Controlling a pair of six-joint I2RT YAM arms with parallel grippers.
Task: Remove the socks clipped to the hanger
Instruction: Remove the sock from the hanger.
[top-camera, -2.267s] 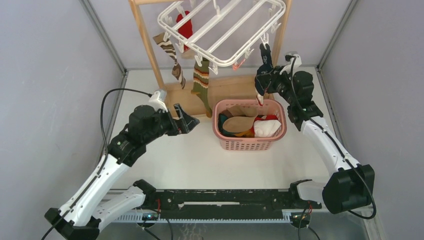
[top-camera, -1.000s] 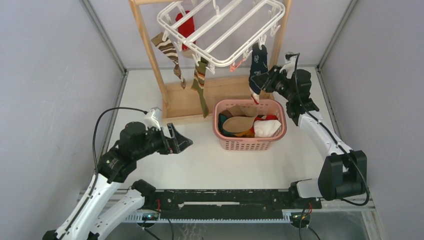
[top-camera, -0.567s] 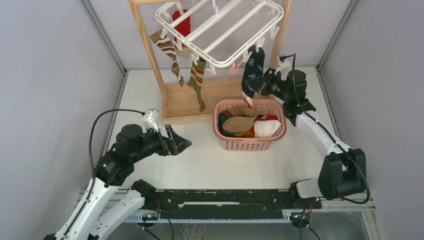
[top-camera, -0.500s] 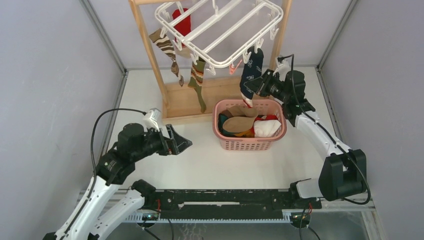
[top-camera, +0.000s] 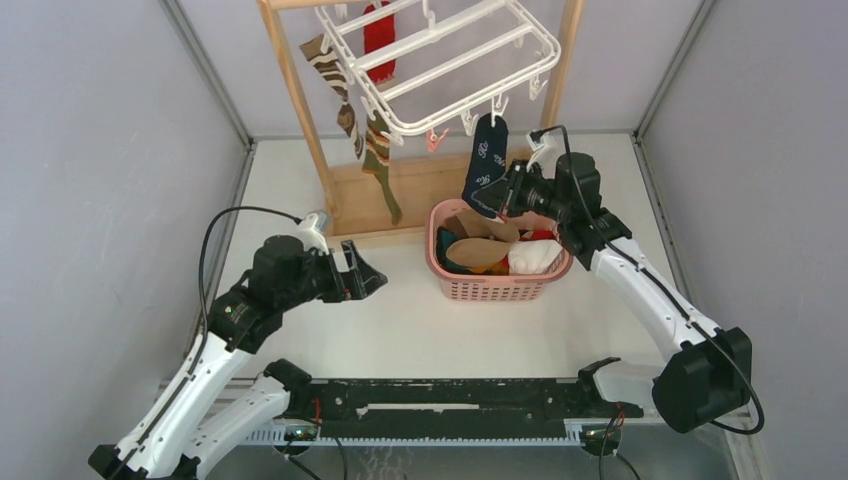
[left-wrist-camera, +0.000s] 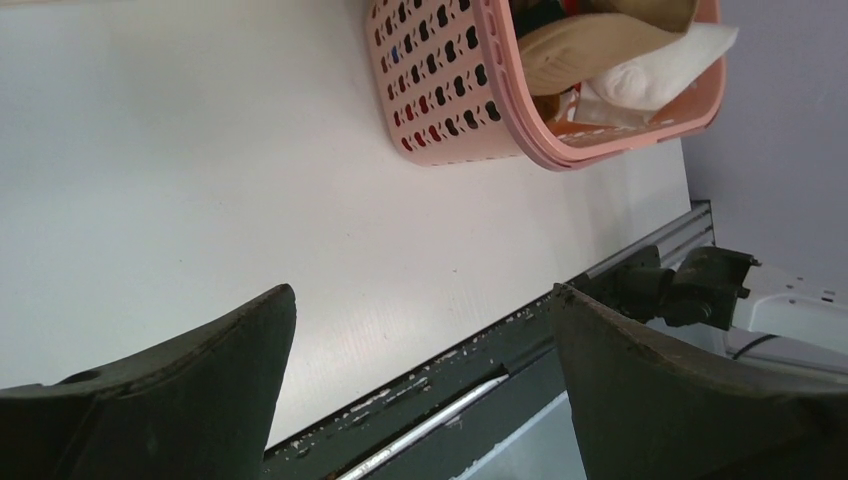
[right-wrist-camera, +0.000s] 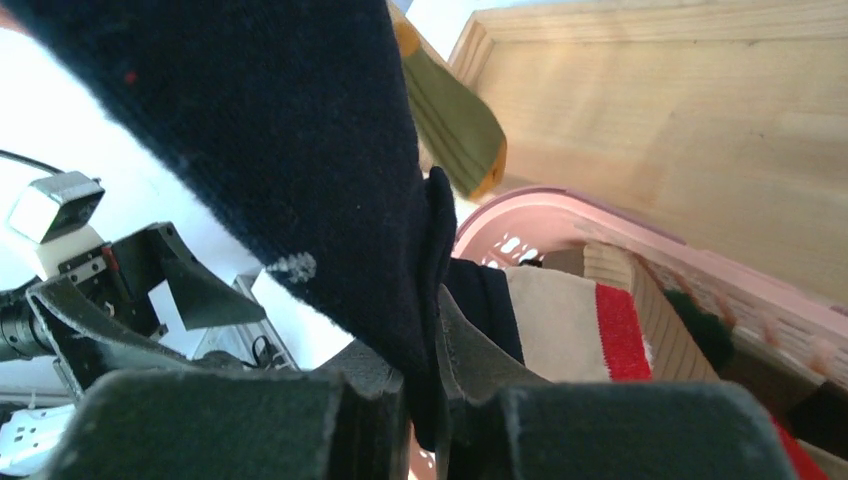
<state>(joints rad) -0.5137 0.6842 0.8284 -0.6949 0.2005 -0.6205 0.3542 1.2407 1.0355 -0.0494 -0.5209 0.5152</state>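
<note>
The white hanger hangs from the wooden frame at the back. A red sock, a brown striped sock and a brown-and-green striped sock hang from its left side. My right gripper is shut on the lower part of a navy sock, stretched slantwise above the basket. The sock's top reaches a clip; I cannot tell if the clip still grips it. In the right wrist view the navy sock fills the gap of my right gripper. My left gripper is open and empty over the table, as the left wrist view shows.
A pink basket with several socks, tan, white and red, stands mid-table; it also shows in the left wrist view and the right wrist view. The wooden frame's base lies behind it. Grey walls close in left and right.
My right gripper has pulled the navy sock left and toward the basket. The hanger has twisted. My left gripper has sunk slightly.
</note>
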